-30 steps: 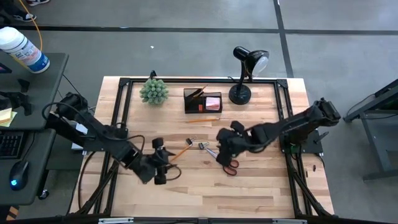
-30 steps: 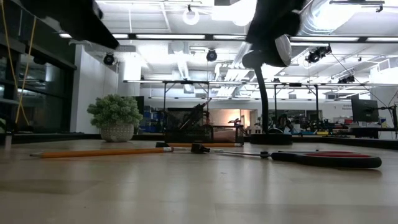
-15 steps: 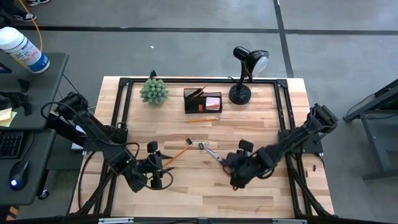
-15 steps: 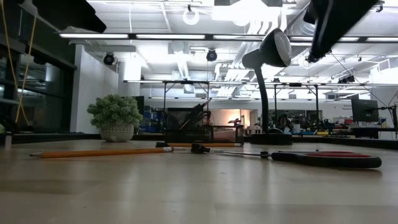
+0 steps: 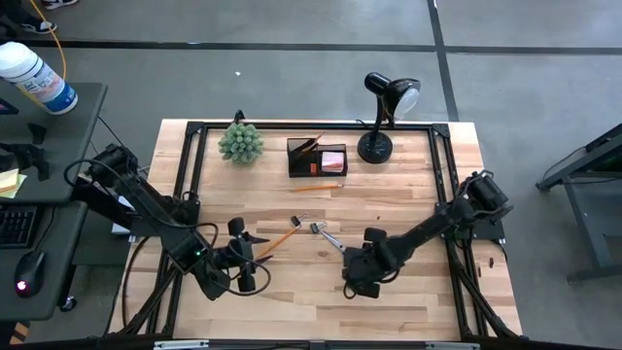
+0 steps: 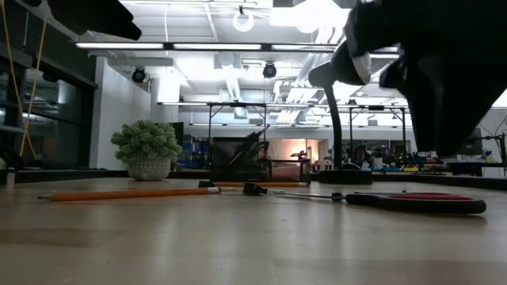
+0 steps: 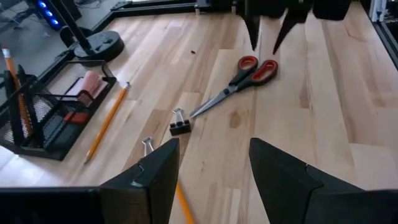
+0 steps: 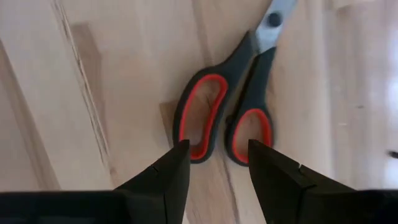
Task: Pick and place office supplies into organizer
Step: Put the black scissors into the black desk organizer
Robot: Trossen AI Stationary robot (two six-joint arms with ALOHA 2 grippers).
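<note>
Plainly, scissors (image 8: 229,112) show black, red-lined handles.

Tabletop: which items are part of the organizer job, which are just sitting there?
Job items:
- scissors, flat on the table under the open right end effector
- orange pencil beside the organizer
- second pencil near the open left end effector
- binder clip
- pink sticky pad, already in the organizer

Just there:
- desk lamp
- green plant
</note>
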